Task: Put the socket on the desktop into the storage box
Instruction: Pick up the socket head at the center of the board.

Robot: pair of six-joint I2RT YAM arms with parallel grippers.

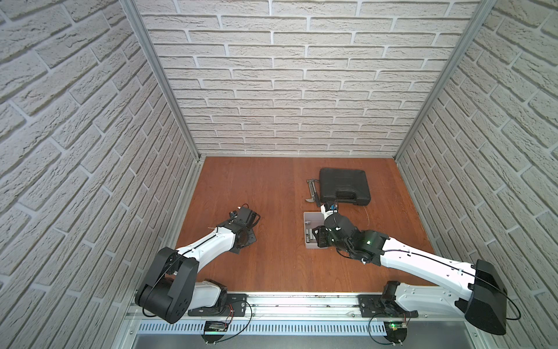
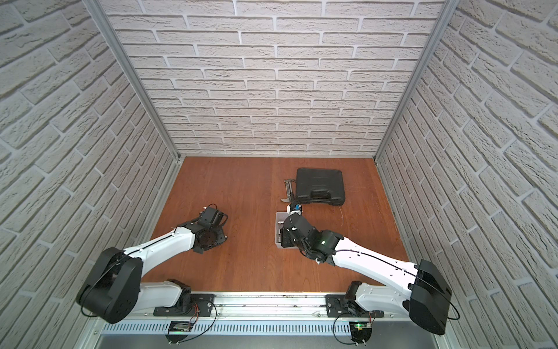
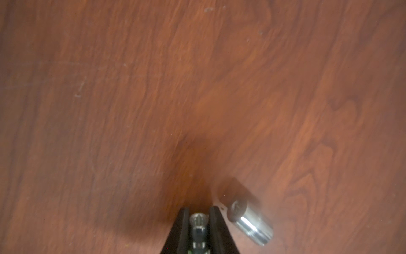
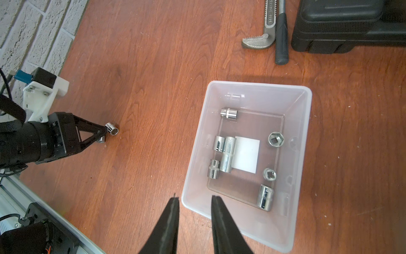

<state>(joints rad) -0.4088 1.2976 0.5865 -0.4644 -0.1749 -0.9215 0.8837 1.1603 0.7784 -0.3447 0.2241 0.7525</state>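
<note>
Now, left end effector [image 3: 199, 209]: closed on a small socket [image 3: 198, 221], low at the surface [image 3: 131, 88].
Second socket [image 3: 250, 222]: lying on the surface just beside those tips.
Right end effector [image 4: 194, 198]: partly open, empty, above the box [image 4: 307, 105] rim.
Box: right of centre, well apart from the gripped socket; seven stored sockets [image 4: 228, 157] lie inside.
Case [image 4: 351, 26], wrench [image 4: 259, 39], hammer [image 4: 281, 39]: on the surface beyond the box.

White brick walls [image 1: 271, 90] 3 sides, alu corner posts [image 1: 163, 81]
</note>
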